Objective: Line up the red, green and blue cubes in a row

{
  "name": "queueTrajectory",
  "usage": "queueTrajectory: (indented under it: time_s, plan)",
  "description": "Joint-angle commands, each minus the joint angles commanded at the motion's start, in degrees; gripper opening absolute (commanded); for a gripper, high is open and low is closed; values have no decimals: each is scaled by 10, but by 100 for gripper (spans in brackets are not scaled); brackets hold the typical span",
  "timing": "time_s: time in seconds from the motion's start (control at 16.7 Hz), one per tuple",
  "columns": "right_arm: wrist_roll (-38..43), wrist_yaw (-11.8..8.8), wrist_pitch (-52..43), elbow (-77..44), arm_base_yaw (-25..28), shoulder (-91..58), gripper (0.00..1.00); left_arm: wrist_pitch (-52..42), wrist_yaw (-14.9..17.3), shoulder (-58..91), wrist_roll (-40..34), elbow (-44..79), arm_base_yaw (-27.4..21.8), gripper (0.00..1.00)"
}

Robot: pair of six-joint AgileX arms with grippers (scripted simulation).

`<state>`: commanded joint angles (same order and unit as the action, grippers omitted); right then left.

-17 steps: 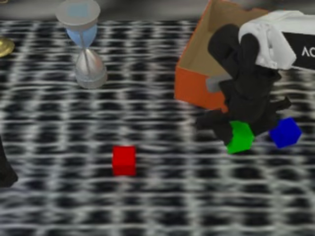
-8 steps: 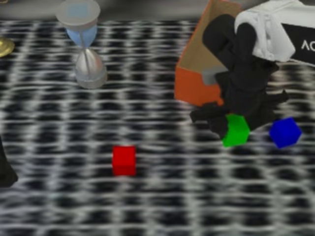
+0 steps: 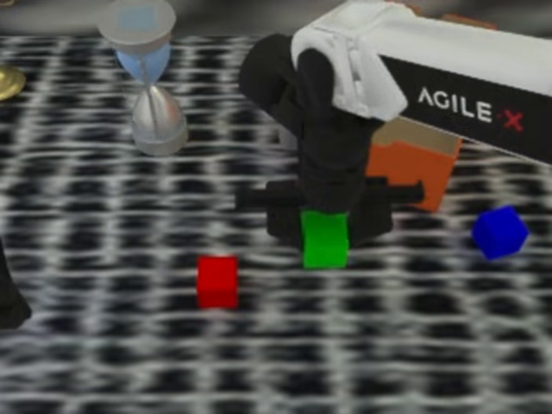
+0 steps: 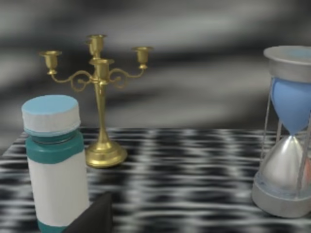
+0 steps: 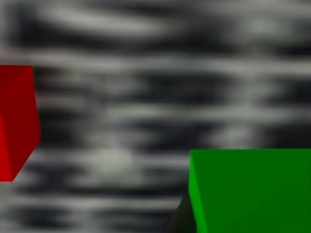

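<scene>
My right gripper (image 3: 325, 231) is shut on the green cube (image 3: 325, 241), holding it near the middle of the table, to the right of the red cube (image 3: 216, 281) and slightly farther back. The blue cube (image 3: 499, 231) lies alone at the right, level with the green one. In the right wrist view the green cube (image 5: 252, 194) fills the near corner and the red cube (image 5: 17, 121) shows at the edge. My left gripper (image 3: 7, 297) is parked at the left edge, open, with one dark finger (image 4: 92, 216) in its wrist view.
An orange cardboard box (image 3: 405, 168) stands behind the right arm. An hourglass (image 3: 153, 78) stands at the back left, and a gold candelabra (image 4: 99, 97) at the far left edge. A white and teal bottle (image 4: 56, 165) stands close to the left gripper.
My right gripper has carried the green cube leftwards, away from the blue cube and towards the red one. The red and blue cubes have not moved.
</scene>
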<state>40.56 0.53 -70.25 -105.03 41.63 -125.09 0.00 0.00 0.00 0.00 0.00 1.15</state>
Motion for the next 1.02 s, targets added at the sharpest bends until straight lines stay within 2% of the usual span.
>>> queueTrajectory:
  time_s: [0.18,0.48,1.02]
  plan:
    - [43,1,-14,-32,27,-11,0,0,0,0,0,0,0,100]
    - [46,0,-11,-31,26,-9,0,0,0,0,0,0,0,100]
    - [48,1,124,71,30,-46,0,0,0,0,0,0,0,100]
